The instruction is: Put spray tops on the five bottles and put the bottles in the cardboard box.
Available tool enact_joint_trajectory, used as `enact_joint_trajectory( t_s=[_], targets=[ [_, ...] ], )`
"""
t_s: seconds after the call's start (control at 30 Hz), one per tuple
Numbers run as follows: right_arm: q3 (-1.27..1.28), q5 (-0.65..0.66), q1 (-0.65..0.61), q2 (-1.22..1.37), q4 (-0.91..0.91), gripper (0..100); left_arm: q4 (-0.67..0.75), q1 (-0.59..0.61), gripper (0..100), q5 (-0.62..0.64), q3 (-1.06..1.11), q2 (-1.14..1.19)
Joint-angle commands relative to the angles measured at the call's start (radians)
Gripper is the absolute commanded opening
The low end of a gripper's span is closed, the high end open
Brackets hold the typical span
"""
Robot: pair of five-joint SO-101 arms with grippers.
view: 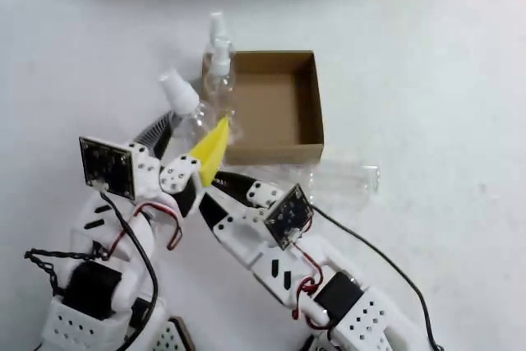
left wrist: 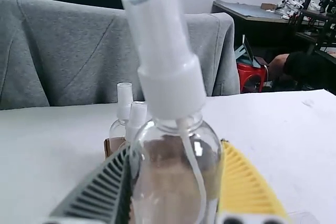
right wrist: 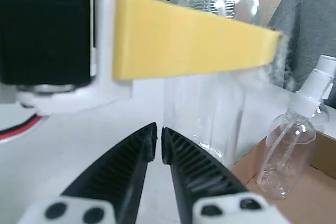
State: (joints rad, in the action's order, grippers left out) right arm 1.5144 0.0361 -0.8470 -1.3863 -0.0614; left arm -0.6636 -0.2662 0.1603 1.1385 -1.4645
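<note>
The left hand point(view: 196, 125) is clamped on a clear plastic bottle point(left wrist: 163, 161), with a ribbed grey finger point(left wrist: 102, 192) on one side and a ribbed yellow finger point(left wrist: 247, 182) on the other. The bottle stands upright, just off the near left corner of the cardboard box point(view: 275, 108). It carries a white spray top point(left wrist: 165, 61), and a thin tube runs down inside its rounded shoulder.

The right hand point(right wrist: 158, 135) sits close under the yellow finger, beside the held bottle. Its black ridged fingers are pressed almost together, with only a thin slit and nothing between them.

The box is shallow, square and open-topped, of plain brown card, and its floor shows bare over most of its width. Two more bottles with tops point(view: 219, 67) stand upright at its far left corner, close together. I cannot tell whether both are inside the wall.

Another clear bottle point(view: 345, 178) lies on its side just off the box's near right corner, beside the right arm.

The white table point(view: 427, 80) stretches wide to the right of the box. A grey cloth point(left wrist: 63, 56) hangs behind its far edge.
</note>
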Motion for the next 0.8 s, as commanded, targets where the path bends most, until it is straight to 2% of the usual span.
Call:
enact_joint_trajectory(
  t_s=[0.0, 0.2, 0.43, 0.6, 0.77],
  targets=[
    [-0.012, 0.011, 0.041, 0.061, 0.074, 1.5, -0.058, -0.013, 2, -0.006, -0.083, -0.028],
    [-0.012, 0.011, 0.076, 0.193, 0.2, 1.5, -0.06, -0.013, 2, -0.006, -0.078, -0.028],
    [-0.009, 0.011, 0.081, 0.2, 0.189, 1.5, -0.049, -0.013, 2, -0.008, -0.048, -0.027],
    [-0.011, 0.018, 0.079, 0.186, 0.045, 1.5, 0.084, -0.002, 2, -0.008, 0.04, -0.021],
    [-0.009, 0.021, 0.113, 0.053, -0.237, 1.5, 0.196, 0.045, 2, -0.008, 0.114, -0.021]
  ],
)
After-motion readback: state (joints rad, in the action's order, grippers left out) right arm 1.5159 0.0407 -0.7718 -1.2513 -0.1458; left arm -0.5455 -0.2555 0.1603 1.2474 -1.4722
